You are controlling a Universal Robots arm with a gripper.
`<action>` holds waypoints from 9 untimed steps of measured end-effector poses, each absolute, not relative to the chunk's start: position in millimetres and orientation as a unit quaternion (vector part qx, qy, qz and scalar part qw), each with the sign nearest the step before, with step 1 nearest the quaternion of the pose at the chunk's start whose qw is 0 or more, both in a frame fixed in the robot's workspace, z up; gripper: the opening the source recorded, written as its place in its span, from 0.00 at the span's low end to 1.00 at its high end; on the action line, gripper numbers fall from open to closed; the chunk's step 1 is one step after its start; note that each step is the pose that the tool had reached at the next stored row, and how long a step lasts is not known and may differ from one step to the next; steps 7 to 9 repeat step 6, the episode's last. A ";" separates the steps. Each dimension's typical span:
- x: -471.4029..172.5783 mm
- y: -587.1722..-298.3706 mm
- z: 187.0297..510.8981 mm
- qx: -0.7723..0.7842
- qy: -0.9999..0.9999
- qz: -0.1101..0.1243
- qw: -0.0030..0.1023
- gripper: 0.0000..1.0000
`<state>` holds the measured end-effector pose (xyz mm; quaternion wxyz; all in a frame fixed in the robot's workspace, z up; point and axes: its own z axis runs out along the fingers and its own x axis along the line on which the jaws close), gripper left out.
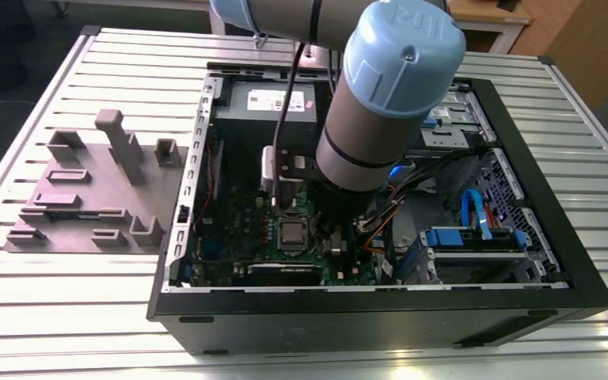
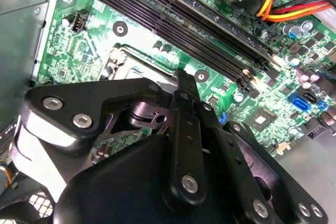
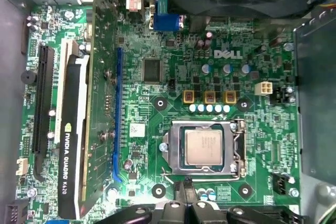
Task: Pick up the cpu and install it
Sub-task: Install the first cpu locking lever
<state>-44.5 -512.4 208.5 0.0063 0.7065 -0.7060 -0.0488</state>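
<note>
**CPU seated in socket; claw shut, empty**

Exterior view: arm (image 1: 373, 119) over open computer case (image 1: 557, 261); cpu (image 1: 291, 231) at 7 o'clock from it.

First wrist view: cpu (image 3: 204, 147) lies flat inside socket frame (image 3: 239, 148); gripper (image 3: 186, 208) at 6 o'clock.

Second wrist view: gripper (image 2: 181, 85) above motherboard (image 2: 94, 40); fingers closed.

The exterior view looks down from high on the open computer case (image 1: 515, 198); both wrist views hover close above its motherboard (image 3: 173, 77), sharing the CPU socket (image 3: 203, 148).
</note>
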 end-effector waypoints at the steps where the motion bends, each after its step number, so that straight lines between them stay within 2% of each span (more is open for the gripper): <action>1: -44.5 -512.3 208.4 0.707 -0.706 -0.049 0.006 0.10; 9: -44.5 -512.3 208.5 0.707 -0.706 -0.049 0.006 0.10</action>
